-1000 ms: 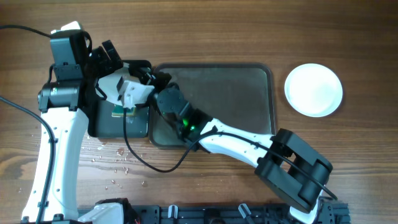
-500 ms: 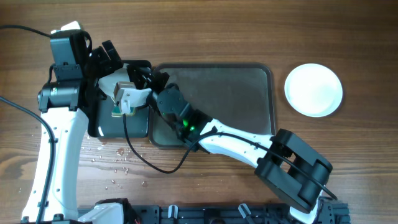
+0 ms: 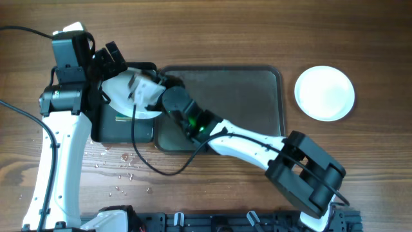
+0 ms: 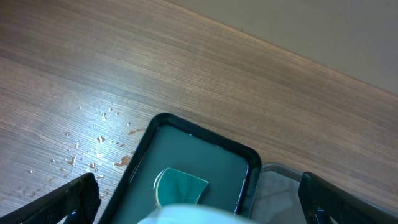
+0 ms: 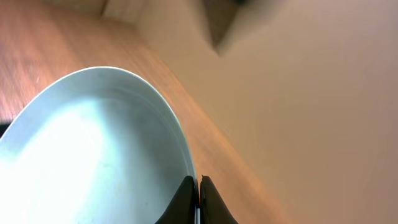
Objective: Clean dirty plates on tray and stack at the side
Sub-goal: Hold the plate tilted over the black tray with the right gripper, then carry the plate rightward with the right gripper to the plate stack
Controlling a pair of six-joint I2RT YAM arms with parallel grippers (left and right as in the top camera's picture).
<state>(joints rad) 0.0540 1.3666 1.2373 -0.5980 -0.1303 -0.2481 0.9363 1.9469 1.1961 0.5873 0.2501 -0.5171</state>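
Note:
My right gripper point(image 3: 150, 84) point(image 5: 198, 182) is shut on the rim of a white plate point(image 3: 125, 93) point(image 5: 93, 155) and holds it tilted above the black tray point(image 3: 106, 129). My left gripper point(image 3: 127, 69) point(image 4: 198, 188) stands wide open just behind that plate, with nothing between its fingers point(image 4: 71, 199). The plate's edge point(image 4: 186, 215) shows at the bottom of the left wrist view. Below it a green sponge point(image 4: 180, 185) lies in the black tray point(image 4: 249, 163). The grey-green tray point(image 3: 232, 103) point(image 4: 280, 186) has no plate on it. A white plate point(image 3: 324, 93) lies on the table to its right.
Water droplets point(image 3: 116, 164) point(image 4: 93, 137) are scattered on the wooden table in front of the black tray. My right arm point(image 3: 244, 142) stretches across the front of the grey-green tray. A black cable point(image 3: 154, 167) loops beside it.
The right gripper has turned the plate, so that it now lies flatter and covers more of the sponge and the black tray. The left arm has stayed still.

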